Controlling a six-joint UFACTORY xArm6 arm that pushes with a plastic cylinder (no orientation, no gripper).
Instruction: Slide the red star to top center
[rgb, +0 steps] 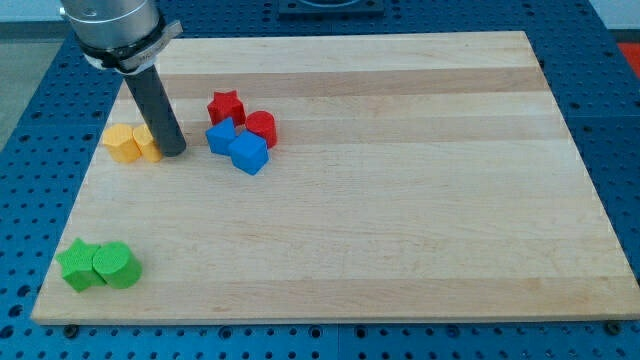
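Green blocks (98, 265) are sitting nearest the camera, well below our end effector, a bare rod with no jaws to spread. Our tip (172, 150) is touching the yellow blocks (132, 143). Just to its right, the red star (226, 106) is lying against the blue blocks (238, 146); it looks light, rigid, likely twisting when pushed off-centre.

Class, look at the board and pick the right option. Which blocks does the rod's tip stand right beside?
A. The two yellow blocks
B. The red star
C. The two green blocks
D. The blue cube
A. My tip stands just at the view's right of the two yellow blocks, while the red star and blue cube lie further to the view's right and the green blocks sit near the view's bottom left.
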